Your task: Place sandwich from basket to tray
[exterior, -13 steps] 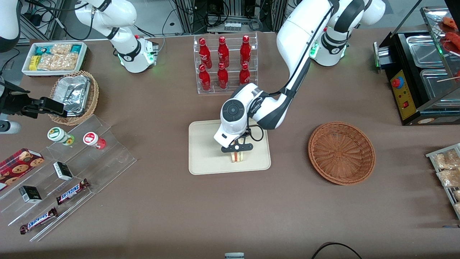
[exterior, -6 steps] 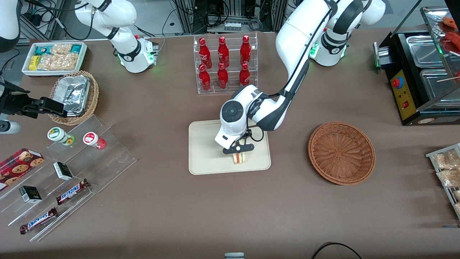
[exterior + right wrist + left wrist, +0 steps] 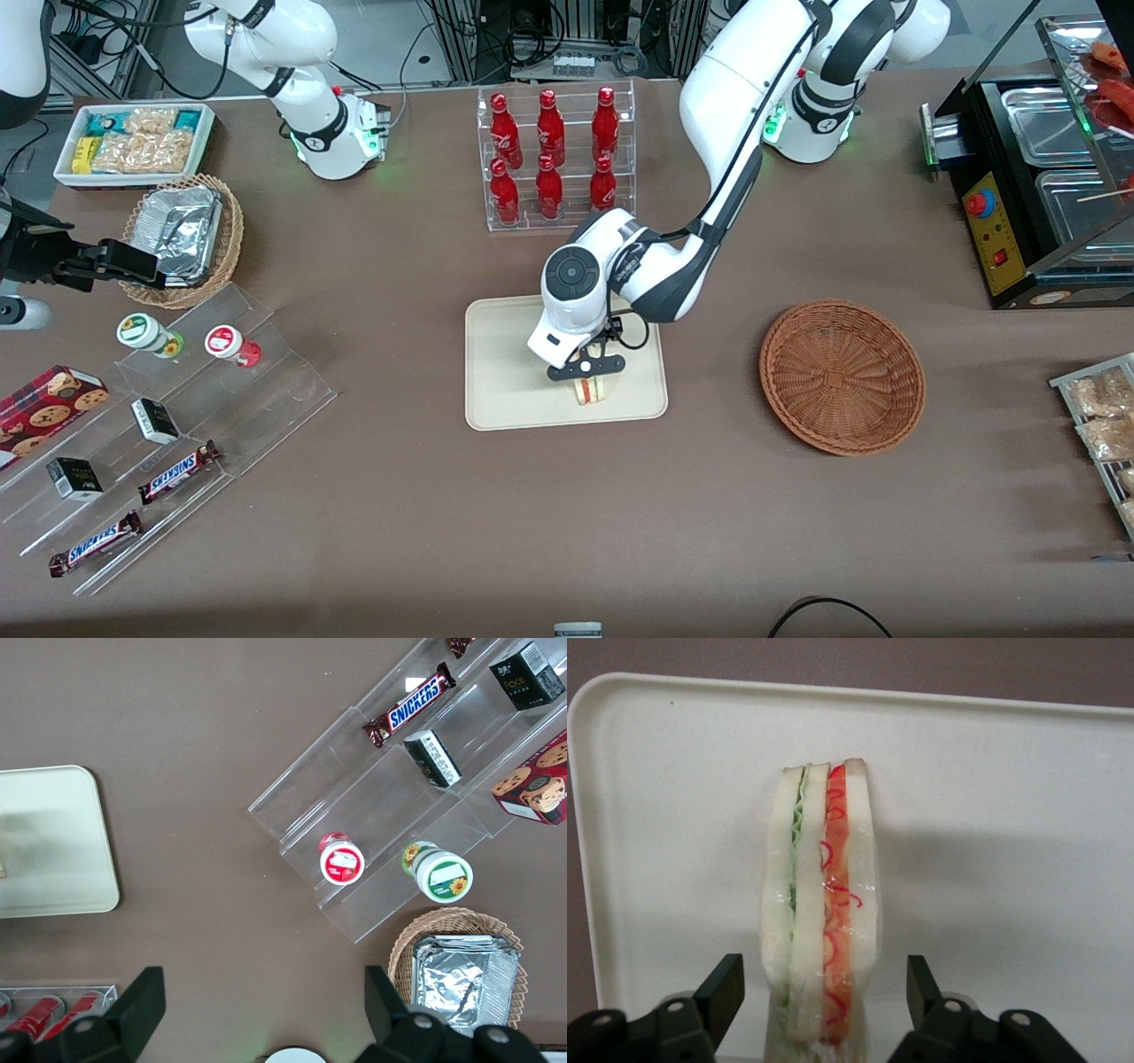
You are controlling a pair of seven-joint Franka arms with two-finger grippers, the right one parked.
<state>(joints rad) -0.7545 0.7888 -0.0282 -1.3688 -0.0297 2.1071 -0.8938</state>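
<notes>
Sandwich (image 3: 819,912) on tray (image 3: 1010,815), standing on edge. My gripper (image 3: 822,992) spread wide, straddling it, gripping nothing. Looks soft, light; I'd pinch bread faces gently.

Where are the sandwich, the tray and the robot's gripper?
sandwich (image 3: 821,912), left wrist view, its filling edge.
tray (image 3: 505,354), front view, bare floor.
gripper (image 3: 824,992), left wrist view, between its open fingertips, around the sandwich.

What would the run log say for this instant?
hand: open, astride sandwich | sandwich: standing on tray | basket: empty
</notes>
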